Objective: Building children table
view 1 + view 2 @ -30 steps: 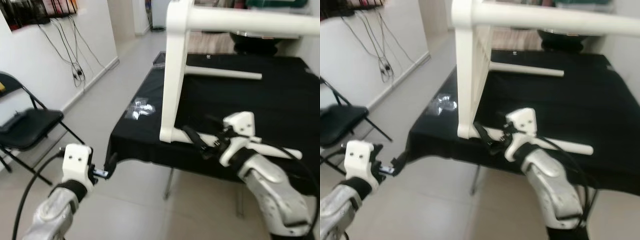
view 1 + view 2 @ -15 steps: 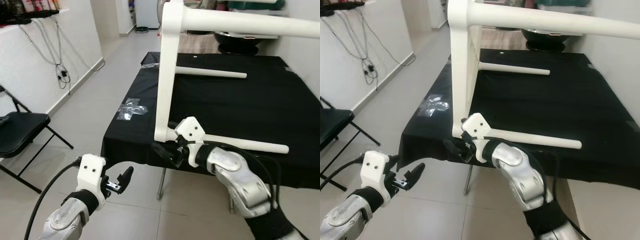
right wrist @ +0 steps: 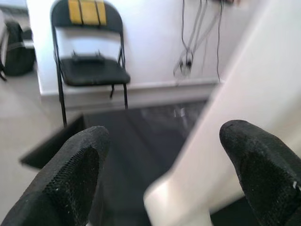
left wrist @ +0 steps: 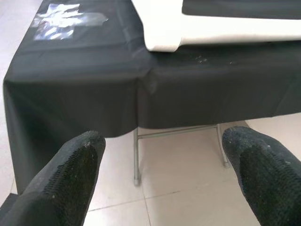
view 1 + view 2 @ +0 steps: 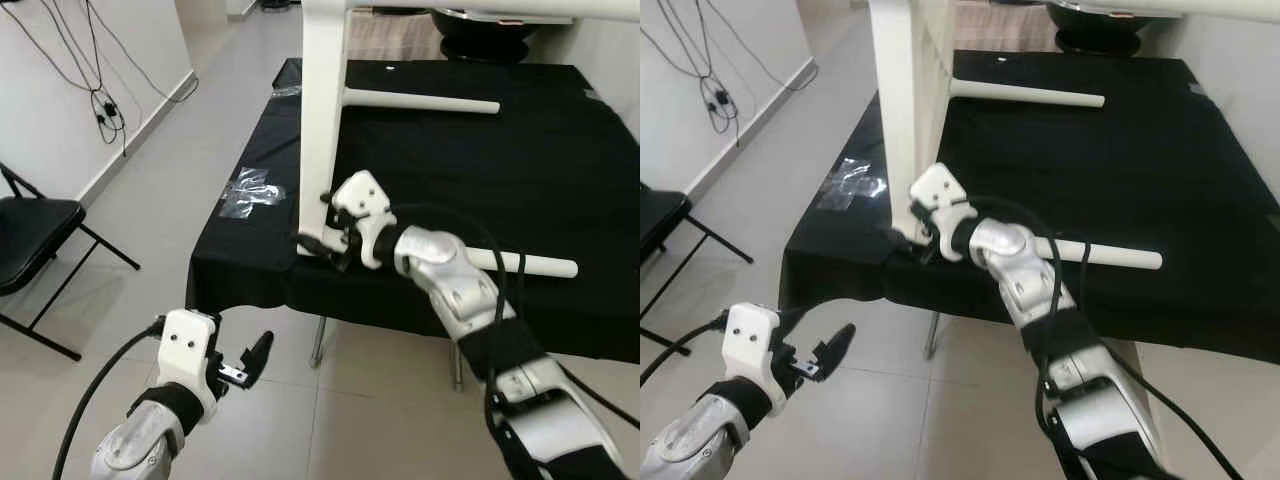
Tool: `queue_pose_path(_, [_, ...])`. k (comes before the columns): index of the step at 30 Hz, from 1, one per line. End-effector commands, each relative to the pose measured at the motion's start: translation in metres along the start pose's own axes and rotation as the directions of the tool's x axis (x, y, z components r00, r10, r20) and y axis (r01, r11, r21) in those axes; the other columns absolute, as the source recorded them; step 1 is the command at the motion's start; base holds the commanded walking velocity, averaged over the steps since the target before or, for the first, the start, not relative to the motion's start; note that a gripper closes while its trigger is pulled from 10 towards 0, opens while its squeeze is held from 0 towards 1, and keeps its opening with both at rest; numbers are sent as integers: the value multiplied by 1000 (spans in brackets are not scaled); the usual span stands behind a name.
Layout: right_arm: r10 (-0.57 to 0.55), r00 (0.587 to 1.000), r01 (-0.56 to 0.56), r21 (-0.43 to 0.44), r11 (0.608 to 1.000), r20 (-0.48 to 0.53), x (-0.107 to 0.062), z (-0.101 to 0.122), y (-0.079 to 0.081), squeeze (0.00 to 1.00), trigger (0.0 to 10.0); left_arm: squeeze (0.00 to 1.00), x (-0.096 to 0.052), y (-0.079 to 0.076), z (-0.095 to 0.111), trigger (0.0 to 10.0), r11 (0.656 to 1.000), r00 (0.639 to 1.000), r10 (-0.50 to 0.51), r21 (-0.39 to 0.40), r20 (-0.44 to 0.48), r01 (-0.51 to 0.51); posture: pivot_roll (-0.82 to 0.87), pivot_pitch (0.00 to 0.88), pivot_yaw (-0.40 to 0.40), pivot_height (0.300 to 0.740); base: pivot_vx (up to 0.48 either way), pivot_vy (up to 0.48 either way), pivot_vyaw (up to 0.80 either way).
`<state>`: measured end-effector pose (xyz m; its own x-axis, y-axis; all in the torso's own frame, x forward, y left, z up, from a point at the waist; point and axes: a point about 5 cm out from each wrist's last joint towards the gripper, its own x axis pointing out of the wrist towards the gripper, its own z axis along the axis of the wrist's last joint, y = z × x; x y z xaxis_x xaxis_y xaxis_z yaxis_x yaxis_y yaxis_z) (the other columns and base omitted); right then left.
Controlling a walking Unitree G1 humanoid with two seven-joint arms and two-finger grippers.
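A white table frame stands on the black-clothed table (image 5: 560, 150), with its tabletop on edge near the front left corner and its legs pointing sideways. Two of its white round legs lie on the cloth, one at the front (image 5: 525, 264) and one at the back (image 5: 420, 100). My right gripper (image 5: 318, 243) is at the foot of the upright tabletop and open; in the right wrist view the white tabletop (image 3: 244, 117) lies beyond the spread fingertips (image 3: 70, 169). My left gripper (image 5: 255, 355) hangs open, low in front of the table edge, its fingertips (image 4: 70, 160) facing the draped cloth (image 4: 84, 89).
Clear tape is stuck on the table's left side. A black folding chair (image 5: 30, 225) stands on the tiled floor at the left, below cables (image 5: 100, 95) hanging on the wall. Metal table legs (image 5: 320, 345) show under the cloth.
The camera has tilted down and shifted. My right gripper has moved leftward along the table's front edge to the foot of the upright tabletop. The left gripper stays low.
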<state>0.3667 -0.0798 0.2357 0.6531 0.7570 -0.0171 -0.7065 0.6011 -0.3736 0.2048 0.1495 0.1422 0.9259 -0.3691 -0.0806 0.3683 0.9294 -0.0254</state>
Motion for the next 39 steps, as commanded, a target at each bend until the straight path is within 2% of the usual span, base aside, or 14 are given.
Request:
queue_pose_path(1, [16, 1000, -16, 3, 1000, 8, 5, -2, 3, 0, 10000, 0, -3, -1, -1, 10000, 1000, 1000, 4, -4, -13, -4, 100, 200, -18, 740, 0, 0, 0])
queue_pose_path(8, [25, 998, -25, 0, 1000, 56, 18, 10, 2, 0, 10000, 0, -7, -4, 0, 10000, 1000, 1000, 6, -7, -16, -6, 104, 219, -21, 740, 0, 0, 0])
queue_pose_path(11, [49, 993, -49, 5, 999, 106, 29, 21, 5, 0, 10000, 0, -8, -4, 0, 10000, 1000, 1000, 9, -10, -17, -9, 103, 221, -22, 740, 0, 0, 0])
queue_pose_path(17, [77, 988, -78, 0, 997, 137, 35, 27, 9, 0, 10000, 0, -7, -4, 0, 10000, 1000, 1000, 12, -9, -18, -12, 102, 213, -24, 740, 0, 0, 0])
queue_pose_path(19, [136, 982, -136, -6, 991, 135, 24, 22, 10, 0, 10000, 0, -6, -4, 0, 10000, 1000, 1000, 12, -9, -17, -12, 96, 209, -24, 740, 0, 0, 0])
queue_pose_path(20, [136, 982, -136, -6, 991, 135, 24, 22, 10, 0, 10000, 0, -6, -4, 0, 10000, 1000, 1000, 12, -9, -17, -12, 96, 209, -24, 740, 0, 0, 0])
queue_pose_path(23, [255, 961, -256, -2, 967, 105, 0, 7, 10, 0, 10000, 0, -5, -4, 0, 10000, 1000, 1000, 12, -11, -16, -12, 88, 206, -18, 740, 0, 0, 0])
queue_pose_path(24, [255, 961, -256, -2, 967, 105, 0, 7, 10, 0, 10000, 0, -5, -4, 0, 10000, 1000, 1000, 12, -11, -16, -12, 88, 206, -18, 740, 0, 0, 0])
queue_pose_path(27, [346, 935, -350, 38, 936, 79, -24, -6, 9, 0, 10000, 0, -4, -3, 0, 10000, 1000, 1000, 10, -13, -15, -10, 83, 206, -15, 740, 0, 0, 0])
queue_pose_path(29, [376, 924, -380, 58, 923, 63, -33, -13, 5, 0, 10000, 0, -3, -3, 0, 10000, 1000, 1000, 7, -15, -15, -7, 82, 205, -13, 740, 0, 0, 0])
queue_pose_path(32, [373, 926, -376, 60, 925, 55, -32, -16, 1, 0, 10000, 0, -3, -3, 0, 10000, 1000, 1000, 6, -15, -15, -6, 83, 205, -11, 740, 0, 0, 0])
queue_pose_path(35, [348, 936, -350, 57, 935, 50, -20, -15, -8, 0, 10000, 0, -3, -4, 1, 10000, 1000, 1000, 5, -12, -16, -5, 95, 209, -12, 740, 0, 0, 0])
queue_pose_path(39, [354, 933, -357, 62, 932, 63, -15, -11, -9, 0, 10000, 0, -4, -4, 1, 10000, 1000, 1000, 5, -10, -17, -5, 104, 214, -15, 740, 0, 0, 0])
